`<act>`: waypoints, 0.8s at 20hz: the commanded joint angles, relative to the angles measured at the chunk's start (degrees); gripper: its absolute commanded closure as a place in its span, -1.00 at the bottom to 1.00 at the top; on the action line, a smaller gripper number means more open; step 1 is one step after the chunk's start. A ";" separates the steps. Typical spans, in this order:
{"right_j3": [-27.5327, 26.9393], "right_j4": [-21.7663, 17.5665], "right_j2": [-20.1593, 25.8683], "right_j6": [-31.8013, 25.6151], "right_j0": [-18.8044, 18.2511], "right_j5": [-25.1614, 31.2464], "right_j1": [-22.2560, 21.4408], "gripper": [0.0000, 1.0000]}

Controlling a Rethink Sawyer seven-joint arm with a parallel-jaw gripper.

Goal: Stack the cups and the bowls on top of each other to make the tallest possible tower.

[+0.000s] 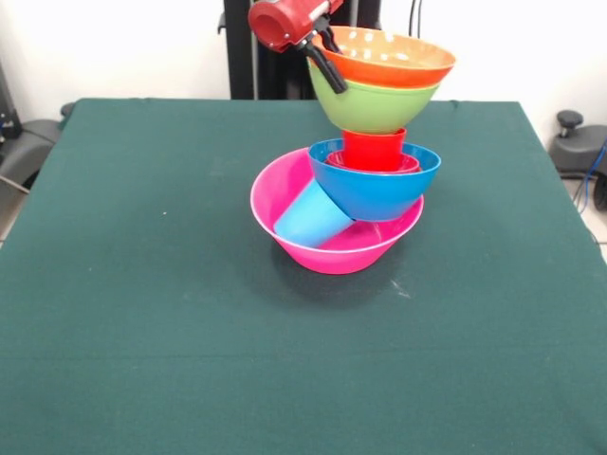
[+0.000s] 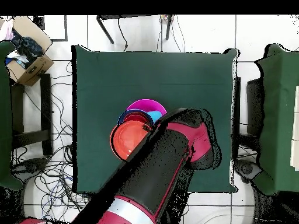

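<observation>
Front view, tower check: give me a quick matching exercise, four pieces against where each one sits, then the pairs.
Pieces:
1. large pink bowl
2. light blue cup
3. red cup
4. large orange bowl

Places:
A. upright, under the large green bowl
B. on the table, at the base
C. nested in the green bowl, on top
D. on its side, wedged under the large blue bowl

Pairs: 1-B, 2-D, 3-A, 4-C
</observation>
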 commanded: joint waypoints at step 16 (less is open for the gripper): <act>-4.86 -0.08 2.82 0.66 1.32 7.30 3.14 1.00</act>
